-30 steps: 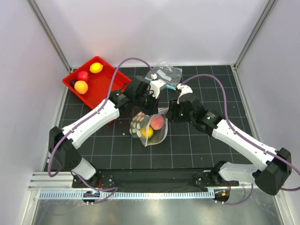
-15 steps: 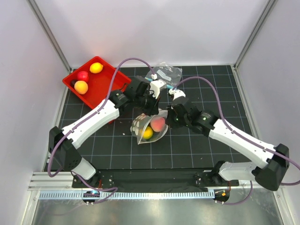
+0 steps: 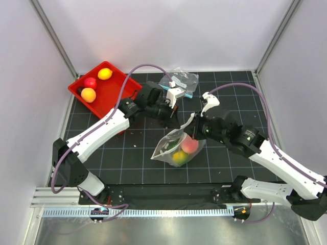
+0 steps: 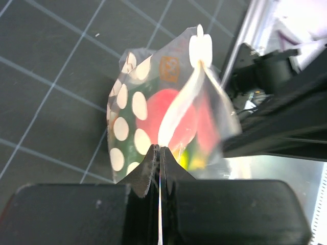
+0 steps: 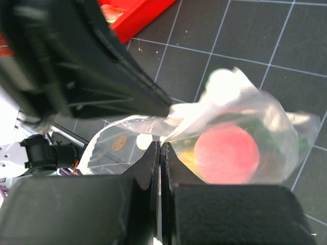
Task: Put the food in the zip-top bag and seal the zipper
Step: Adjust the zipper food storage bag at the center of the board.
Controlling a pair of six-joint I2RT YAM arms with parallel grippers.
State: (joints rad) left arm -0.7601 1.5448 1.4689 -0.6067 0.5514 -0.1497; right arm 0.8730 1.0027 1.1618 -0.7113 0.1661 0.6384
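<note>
The zip-top bag [image 3: 173, 150], clear with white dots, hangs just above the mat at centre. Inside are a pink peach [image 3: 190, 145] and a yellow-green piece [image 3: 179, 156]. My left gripper [image 3: 176, 124] is shut on the bag's top edge from the far left. In the left wrist view [image 4: 160, 149] its jaws pinch the pale zipper strip [image 4: 179, 109], with the peach [image 4: 153, 120] beyond. My right gripper [image 3: 194, 130] is shut on the same top edge from the right. In the right wrist view [image 5: 162, 145] its jaws pinch the plastic beside the peach [image 5: 225, 153].
A red tray [image 3: 115, 94] at the back left holds a lemon [image 3: 104, 73], a red fruit [image 3: 90, 82] and an orange [image 3: 88, 95]. A smaller clear pouch with a teal strip [image 3: 183, 79] lies at the back centre. White walls enclose the mat.
The bag has moved right and toward the near edge, lifted between both grippers. The right arm has risen; the left arm has risen a little too.
</note>
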